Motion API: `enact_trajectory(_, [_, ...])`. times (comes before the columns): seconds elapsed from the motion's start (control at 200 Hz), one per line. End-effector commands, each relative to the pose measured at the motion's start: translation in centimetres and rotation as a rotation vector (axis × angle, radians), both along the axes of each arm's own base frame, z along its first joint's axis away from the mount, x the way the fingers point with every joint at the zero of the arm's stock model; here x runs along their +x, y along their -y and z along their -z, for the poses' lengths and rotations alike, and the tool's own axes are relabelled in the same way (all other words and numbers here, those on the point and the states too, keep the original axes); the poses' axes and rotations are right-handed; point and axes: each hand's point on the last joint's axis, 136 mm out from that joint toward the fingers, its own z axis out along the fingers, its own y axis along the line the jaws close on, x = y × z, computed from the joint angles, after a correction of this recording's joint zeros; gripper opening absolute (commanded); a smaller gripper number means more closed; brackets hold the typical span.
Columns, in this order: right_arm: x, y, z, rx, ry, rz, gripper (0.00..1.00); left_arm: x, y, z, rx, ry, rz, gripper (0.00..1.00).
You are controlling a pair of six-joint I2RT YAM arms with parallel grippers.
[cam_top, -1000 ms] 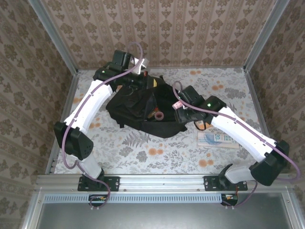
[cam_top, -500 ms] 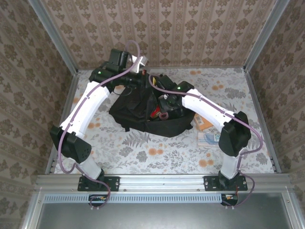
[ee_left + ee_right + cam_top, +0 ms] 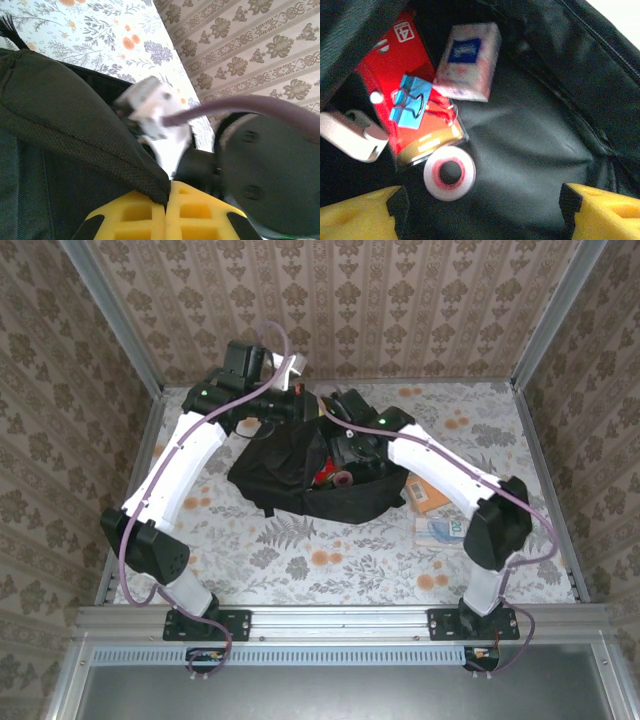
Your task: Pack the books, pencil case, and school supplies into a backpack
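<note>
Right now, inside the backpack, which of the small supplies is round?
The pink-and-white tape roll: a ring with a dark hole. The blue binder clip and the pink card with the blue square are angular.

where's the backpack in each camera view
top external: the backpack sits mid-picture, its mouth open.
left wrist: black fabric at left, its edge pinched in the left gripper.
right wrist: black lining behind the blue clip.
Shared landmark: pink tape roll inside it, seen from above too.
</note>
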Motion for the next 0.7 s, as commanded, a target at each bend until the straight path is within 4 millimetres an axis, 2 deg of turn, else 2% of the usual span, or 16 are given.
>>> enact_trajectory(0.0, [-1.5,1.9,-5.6,0.143,0.130,0.026,0.82,0.7,0.7,-1.8,-0.055,0.073,0.010,0.00])
enact_trajectory(0.095, [-2.9,5.9,-6.0,0.192,0.149,0.129,0.82,1.4,0.7,-0.2,-0.029,0.064,-0.012,0.00])
enact_trajectory(0.115, [-3.2,6.9,-5.3,0.187,0.135,0.160,0.82,1.5,0.7,0.0,-0.026,0.063,-0.015,0.00])
enact_trajectory(0.13, [-3.6,7.8,-5.9,0.204,0.152,0.182,0.83,1.5,0.7,0.2,-0.023,0.063,-0.018,0.00])
enact_trajectory(0.175, [-4.4,10.2,-5.2,0.211,0.144,0.259,0.83,1.7,0.7,0.8,-0.015,0.062,-0.024,0.00])
enact_trajectory(0.25, [-6.0,14.4,-3.0,0.215,0.105,0.405,0.87,1.8,0.6,1.9,0.020,0.066,-0.041,0.00])
enact_trajectory(0.345, [-8.3,19.4,0.8,0.211,0.029,0.595,0.95,1.6,0.9,3.5,0.058,0.067,-0.033,0.00])
enact_trajectory(0.475, [-11.3,25.6,5.6,0.200,-0.049,0.867,0.98,1.5,1.2,5.0,0.096,0.073,-0.039,0.00])
enact_trajectory(0.59, [-13.1,29.4,8.1,0.203,-0.059,1.072,0.98,1.9,0.6,5.8,0.113,0.065,-0.072,0.00])
enact_trajectory(0.695, [-13.3,31.3,10.1,0.196,-0.062,1.157,1.00,2.3,-0.3,5.8,0.109,0.062,-0.103,0.00])
